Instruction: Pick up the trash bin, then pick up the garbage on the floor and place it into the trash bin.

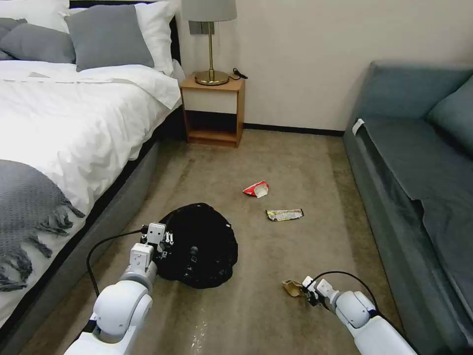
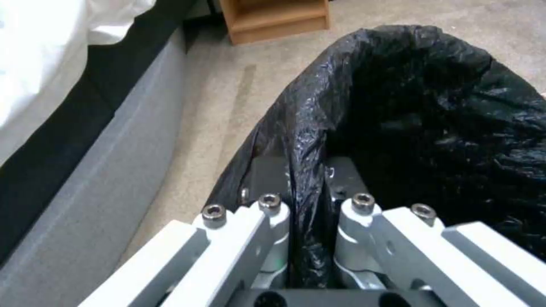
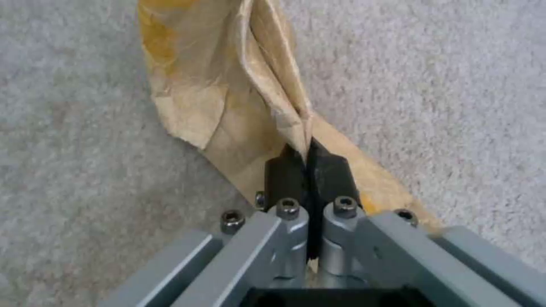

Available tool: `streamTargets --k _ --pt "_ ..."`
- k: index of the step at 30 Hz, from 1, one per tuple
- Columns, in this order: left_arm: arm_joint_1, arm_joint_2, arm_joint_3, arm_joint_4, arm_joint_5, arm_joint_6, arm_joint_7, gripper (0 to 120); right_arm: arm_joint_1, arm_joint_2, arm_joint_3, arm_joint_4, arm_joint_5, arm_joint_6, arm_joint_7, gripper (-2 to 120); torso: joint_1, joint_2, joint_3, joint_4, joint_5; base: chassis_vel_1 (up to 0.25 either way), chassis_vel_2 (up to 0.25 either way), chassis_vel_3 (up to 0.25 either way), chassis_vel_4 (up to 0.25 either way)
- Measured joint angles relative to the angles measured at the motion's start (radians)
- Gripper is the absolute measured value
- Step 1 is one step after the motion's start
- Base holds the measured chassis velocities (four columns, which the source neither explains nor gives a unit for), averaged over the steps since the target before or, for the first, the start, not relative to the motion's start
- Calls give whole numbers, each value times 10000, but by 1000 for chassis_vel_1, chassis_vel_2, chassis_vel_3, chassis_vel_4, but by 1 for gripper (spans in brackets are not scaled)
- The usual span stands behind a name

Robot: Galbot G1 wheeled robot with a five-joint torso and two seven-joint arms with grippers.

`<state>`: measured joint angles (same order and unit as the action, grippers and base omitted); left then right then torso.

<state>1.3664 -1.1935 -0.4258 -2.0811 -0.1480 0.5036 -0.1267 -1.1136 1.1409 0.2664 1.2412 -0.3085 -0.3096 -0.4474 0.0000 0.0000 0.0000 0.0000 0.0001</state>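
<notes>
The left gripper (image 2: 307, 183) is clenched on the bag-lined rim of the trash bin (image 1: 202, 244), which is held up off the carpet (image 1: 295, 162) near the bed (image 1: 59, 128); the left wrist view shows black plastic pinched between its jaws. At near right, the right gripper (image 3: 307, 164) pinches a fold of the crumpled brown paper bag (image 3: 227, 85). Farther off lie a red-and-white packet (image 1: 256, 189) and a snack wrapper (image 1: 284, 214).
</notes>
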Motion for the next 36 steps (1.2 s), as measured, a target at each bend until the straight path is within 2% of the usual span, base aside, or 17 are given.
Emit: streamTargets --k 8,11,12,15,19,25,27,28,31,36 --pt "46 75 -79 31 -52 -95 72 5 2 321 366 321 937 472 464 0 0 0 0 0 -3 0 0 0 0" --pt "83 94 -181 77 -53 -222 157 5 200 665 565 542 2525 672 1167 0 0 0 0 0 -5 0 0 0 0" --pt "83 94 -181 77 -53 -222 157 5 200 665 565 542 2525 672 1167 0 0 0 0 0 -5 0 0 0 0" --pt "88 116 -215 88 -93 -250 174 5 484 1028 631 773 3926 514 2135 0 0 1 0 2 -3 0 0 0 0" --pt "105 130 -196 74 -205 -207 126 5 615 1256 636 1215 4725 484 2804 0 1 0 1 2 -1 0 0 0 0" --pt "52 145 -102 113 -192 -170 109 5 612 1420 537 1862 5201 465 3107 0 0 0 0 0 -5 0 0 0 0" --pt "-115 178 5 133 -181 -113 69 5 582 1736 292 2359 6191 1095 3277 0 0 0 0 0 -2 0 0 0 0" --pt "-115 178 5 133 -181 -113 69 5 582 1736 292 2359 6191 1095 3277 0 0 0 0 0 -2 0 0 0 0" --pt "-260 183 80 159 -185 -66 33 5 538 2133 -48 2822 7451 1814 2979 0 0 0 1 0 -4 0 0 0 0" --pt "-224 153 107 133 -180 -63 28 5 524 2589 -383 2969 8278 2660 2385 0 0 0 1 1 -3 0 0 0 0"
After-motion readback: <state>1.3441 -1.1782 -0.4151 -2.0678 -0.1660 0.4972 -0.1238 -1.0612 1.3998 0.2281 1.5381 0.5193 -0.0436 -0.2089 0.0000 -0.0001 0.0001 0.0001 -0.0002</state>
